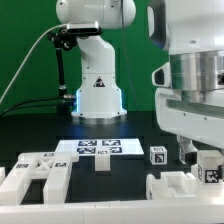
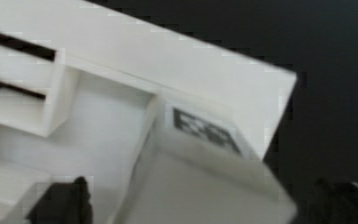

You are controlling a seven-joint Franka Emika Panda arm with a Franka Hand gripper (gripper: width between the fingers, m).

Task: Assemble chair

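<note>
The gripper hangs low over the chair parts at the exterior view's right, probably lining up a grasp. In the wrist view its dark fingers stand apart astride a white tagged chair slab, gripping nothing yet. More chair parts lie on the black table near the marker board

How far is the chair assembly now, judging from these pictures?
Early stage. Nothing looks joined: chair parts lie loose on the table by the marker board. In hand: the tool hangs low over a tagged white part; whether it grips is unclear. All joining remains.
</note>
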